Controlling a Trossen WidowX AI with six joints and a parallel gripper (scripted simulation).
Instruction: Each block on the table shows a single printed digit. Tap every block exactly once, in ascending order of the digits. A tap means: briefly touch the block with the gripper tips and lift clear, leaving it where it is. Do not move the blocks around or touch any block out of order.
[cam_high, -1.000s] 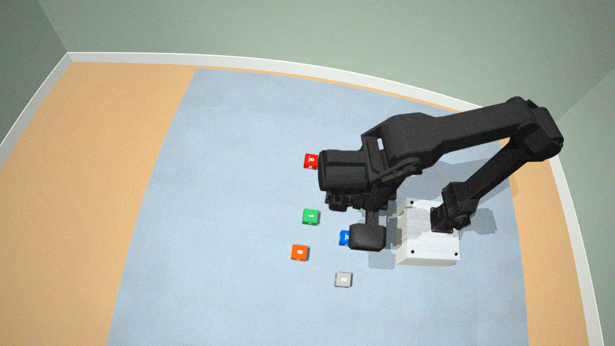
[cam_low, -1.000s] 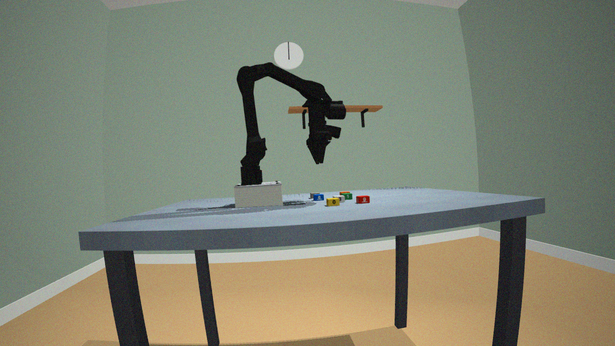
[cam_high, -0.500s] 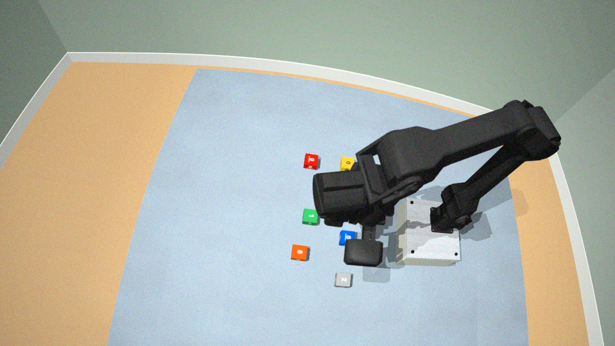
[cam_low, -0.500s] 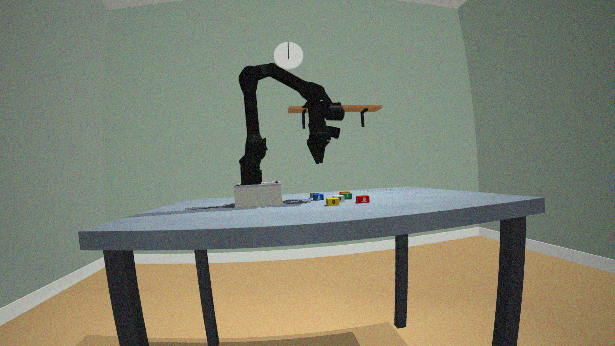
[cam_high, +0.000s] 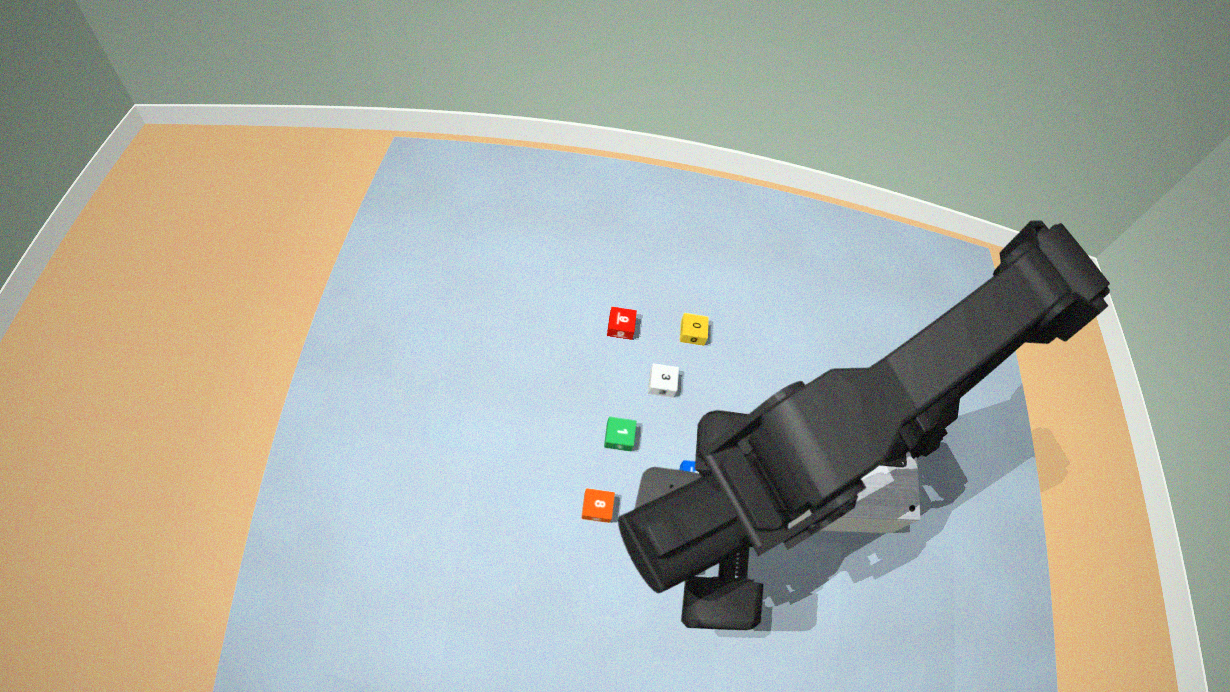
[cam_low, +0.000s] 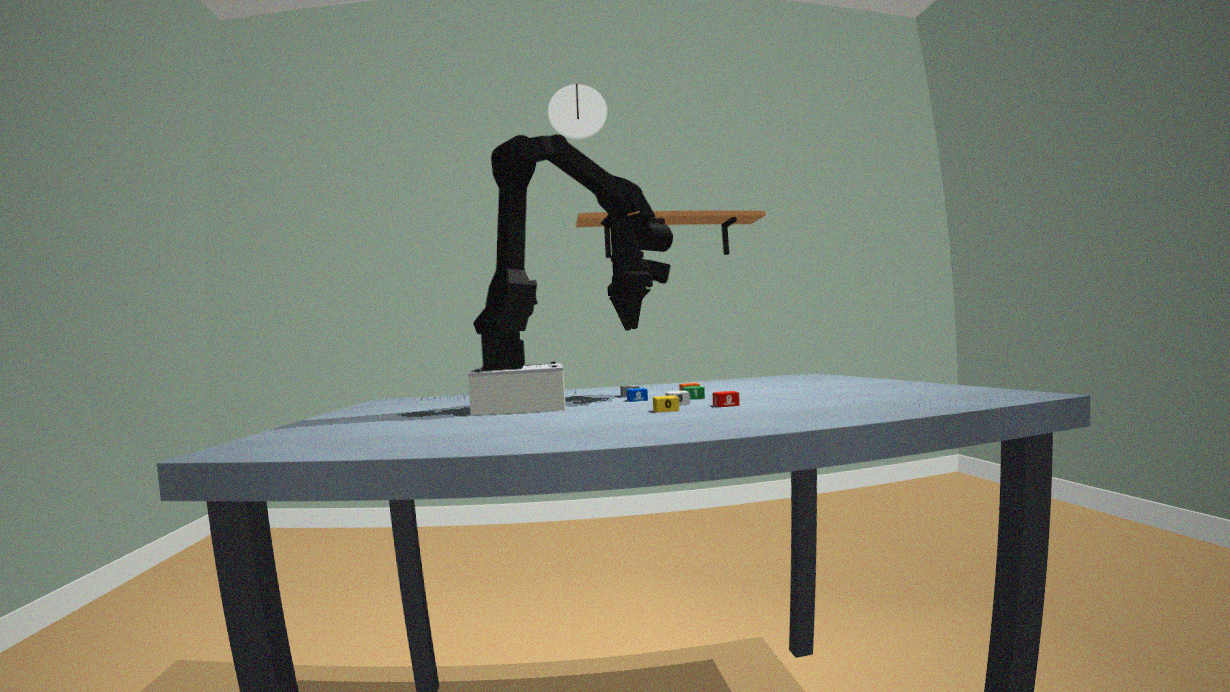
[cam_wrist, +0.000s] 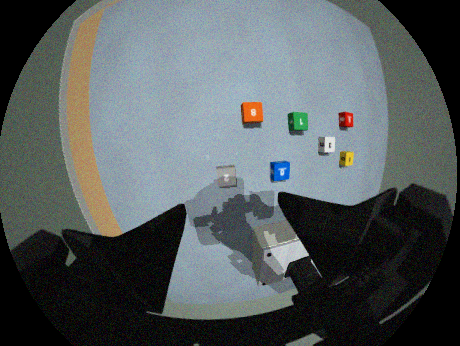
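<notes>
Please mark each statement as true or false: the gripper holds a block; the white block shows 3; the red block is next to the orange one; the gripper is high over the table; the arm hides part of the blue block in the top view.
1. The gripper holds a block. False: it is open and holds nothing.
2. The white block shows 3. True.
3. The red block is next to the orange block. False: the green block lies between them.
4. The gripper is high over the table. True.
5. The arm hides part of the blue block in the top view. True.

Arm (cam_high: 860, 413) over blue block (cam_high: 687, 466); 5 blocks unobstructed.
</notes>
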